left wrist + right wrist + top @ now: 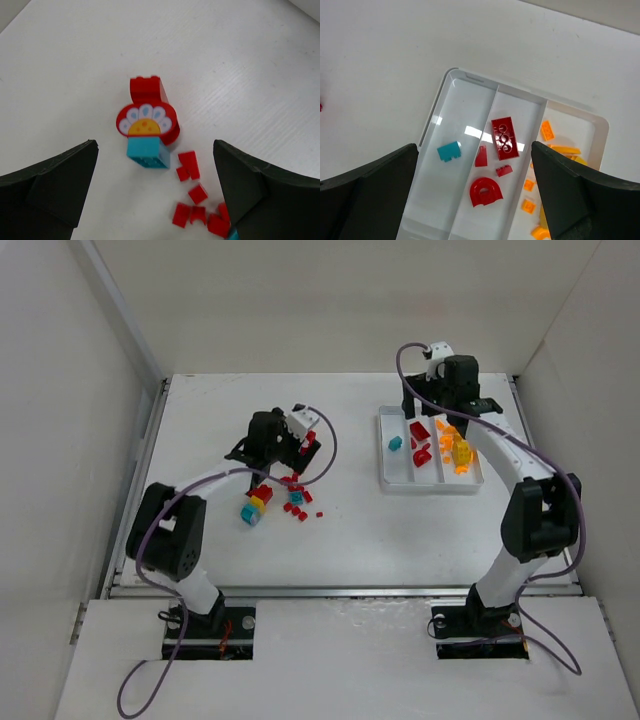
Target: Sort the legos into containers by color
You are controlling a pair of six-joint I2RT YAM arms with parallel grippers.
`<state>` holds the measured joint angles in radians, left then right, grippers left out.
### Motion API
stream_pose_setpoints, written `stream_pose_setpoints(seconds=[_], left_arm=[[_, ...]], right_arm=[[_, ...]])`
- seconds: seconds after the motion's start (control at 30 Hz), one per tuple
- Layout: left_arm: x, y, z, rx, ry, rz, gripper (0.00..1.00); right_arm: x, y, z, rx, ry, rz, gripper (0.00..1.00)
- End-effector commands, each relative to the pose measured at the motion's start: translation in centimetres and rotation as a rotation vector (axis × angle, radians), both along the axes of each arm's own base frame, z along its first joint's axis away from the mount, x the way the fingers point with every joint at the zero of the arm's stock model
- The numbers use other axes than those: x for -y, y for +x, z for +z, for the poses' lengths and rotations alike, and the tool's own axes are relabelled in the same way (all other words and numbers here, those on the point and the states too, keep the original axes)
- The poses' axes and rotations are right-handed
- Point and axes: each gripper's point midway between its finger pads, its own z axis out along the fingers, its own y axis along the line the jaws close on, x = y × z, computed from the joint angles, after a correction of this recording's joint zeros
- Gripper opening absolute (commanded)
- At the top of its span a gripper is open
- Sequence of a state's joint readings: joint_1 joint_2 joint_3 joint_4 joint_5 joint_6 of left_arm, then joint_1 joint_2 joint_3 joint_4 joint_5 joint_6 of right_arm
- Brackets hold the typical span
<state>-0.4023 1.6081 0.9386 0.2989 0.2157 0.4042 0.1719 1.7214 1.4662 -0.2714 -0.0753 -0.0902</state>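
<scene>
Hovering well to the left of the white tray (392, 481), the left gripper (155, 146) has its two dark fingers (55, 185) spread wide apart with nothing clamped between them. Beneath it on the table, also left of the tray, lies a loose scatter of legos (288, 496). In the wrist view a round red piece (148, 118) lies between the fingers. It bears a printed flower: white petals with blue drops around an orange-yellow centre. A teal brick (148, 153) touches its near edge. Several tiny red pieces (196, 202) lie on the side of the teal brick that faces the tray, close to the right-hand finger.

The tray has three narrow compartments side by side. Its left compartment holds a single teal piece (449, 150). Its middle compartment holds red ones, among them a flat plate (504, 138) and an arch (485, 191); round moulded marks on the plate are clearly visible. Its right compartment holds a cluster of orange-yellow pieces (547, 131).

The right gripper (473, 146) hangs over the tray at its far edge, fingers parted wide and gripping nothing. From its wrist view the teal piece and the red pieces lie in the gap between the fingers.
</scene>
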Motion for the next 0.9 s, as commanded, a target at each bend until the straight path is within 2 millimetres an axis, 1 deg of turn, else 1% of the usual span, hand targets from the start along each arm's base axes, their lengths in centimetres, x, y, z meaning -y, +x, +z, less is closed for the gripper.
stream_pose_setpoints(seconds=[0.0,0.03,0.07,0.1,0.13,0.17,0.2,0.23,0.27,0.33,0.37,0.4,0.43,0.47,0.5,0.53,0.57,0.6,0.63,0.67,0.7,0.77,0.83,0.87], left_arm=[[1.9,2.5,0.8,-0.005,0.024,-0.081,0.99],[2.1,3.1,0.4,-0.018,0.045,-0.090,0.99],[2.5,4.3,1.5,-0.002,0.052,-0.097,0.99],[2.6,4.5,-0.3,-0.044,0.078,-0.105,0.99],[2.4,4.2,-1.0,-0.079,0.099,-0.111,0.99],[2.7,4.2,-1.1,-0.085,0.100,-0.129,0.99],[2.9,4.4,-0.6,-0.076,0.091,-0.137,0.99],[2.9,4.4,-1.1,-0.085,0.094,-0.138,0.99],[2.7,4.5,-1.0,-0.088,0.086,-0.138,0.99],[3.3,4.8,-1.0,-0.103,0.090,-0.177,0.99],[2.8,3.8,-2.1,-0.176,0.107,-0.197,0.99],[3.2,3.3,-2.5,-0.202,0.102,-0.238,0.99],[2.6,3.4,-3.3,-0.224,0.116,-0.235,0.99],[1.9,3.9,-3.4,-0.215,0.112,-0.218,0.99],[1.8,4.0,-3.0,-0.205,0.062,-0.219,0.99],[1.4,4.0,-2.8,-0.194,0.022,-0.216,0.99],[1.0,4.1,-2.5,-0.187,-0.003,-0.212,0.99],[0.4,4.7,-2.2,-0.181,-0.005,-0.184,0.99],[0.1,4.9,-2.3,-0.178,0.008,-0.166,0.99],[-0.2,5.0,-2.8,-0.185,0.020,-0.150,0.99],[-0.4,5.2,-3.4,-0.186,0.042,-0.148,0.99],[0.0,5.4,-3.7,-0.169,0.077,-0.161,0.99],[0.7,5.6,-3.7,-0.171,0.088,-0.151,0.99],[1.0,5.2,-4.7,-0.202,0.094,-0.146,0.99]], right_arm=[[-0.9,2.1,3.8,0.122,-0.018,0.055,1.00],[-1.0,2.5,4.1,0.130,-0.017,0.055,1.00],[-1.2,2.8,4.3,0.136,-0.012,0.063,1.00],[-1.3,3.1,4.9,0.143,-0.011,0.063,1.00],[-1.5,3.4,4.8,0.141,-0.005,0.075,1.00],[-1.8,3.3,5.0,0.140,0.001,0.086,1.00],[-2.1,3.3,4.5,0.129,0.009,0.105,1.00],[-2.3,3.4,5.0,0.139,0.014,0.114,1.00],[-2.5,3.7,4.9,0.138,0.018,0.122,1.00],[-2.7,4.0,5.6,0.135,0.037,0.112,1.00],[-3.2,3.8,5.9,0.130,0.059,0.111,1.00],[-3.0,3.9,5.9,0.131,0.052,0.096,1.00],[-3.8,3.7,5.9,0.132,0.042,0.080,1.00],[-3.9,3.7,6.6,0.155,0.033,0.064,1.00],[-4.3,3.5,7.2,0.165,0.034,0.052,1.00],[-4.3,3.5,7.2,0.168,0.021,0.034,1.00],[-5.8,3.0,7.3,0.162,0.022,0.061,1.00],[-6.8,2.3,7.5,0.160,0.017,0.075,1.00],[-6.8,2.4,7.9,0.169,0.020,0.075,1.00],[-7.6,2.0,7.7,0.162,0.002,0.089,1.00],[-7.6,2.1,7.2,0.153,0.000,0.089,1.00],[-8.4,1.9,7.2,0.154,-0.001,0.119,1.00],[-8.3,1.8,7.0,0.145,-0.003,0.120,1.00],[-8.5,1.7,7.0,0.147,-0.008,0.134,1.00]])
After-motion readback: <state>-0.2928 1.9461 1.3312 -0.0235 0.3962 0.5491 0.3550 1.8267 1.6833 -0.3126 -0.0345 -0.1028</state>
